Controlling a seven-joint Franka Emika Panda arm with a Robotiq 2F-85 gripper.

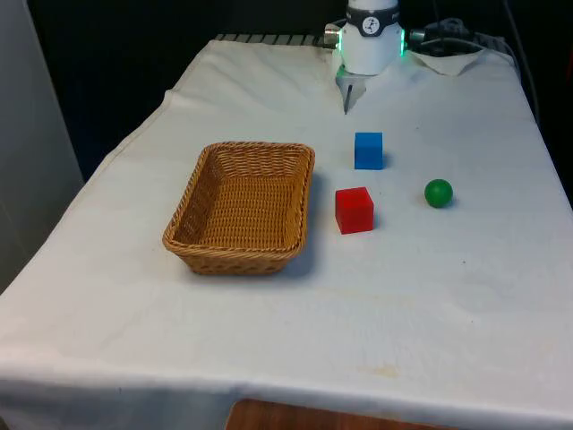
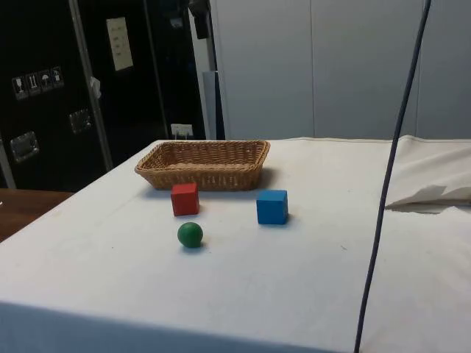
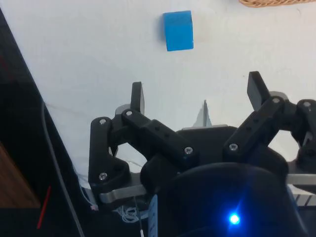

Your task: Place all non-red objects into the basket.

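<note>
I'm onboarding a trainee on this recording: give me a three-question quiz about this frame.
1. True or false: the wicker basket already holds an object.
2. Which cube lies nearer the robot: the blue cube or the red cube?
3. Multiple choice: the gripper is A) open, holding nothing, B) shut on the green ball, C) shut on the blue cube.

Key: 1 false; 2 blue cube; 3 A.

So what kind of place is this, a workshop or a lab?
Probably a lab test bench: a cloth-covered table holds just a wicker basket and toy-like pieces such as a blue cube, with dark equipment cabinets behind.
</note>
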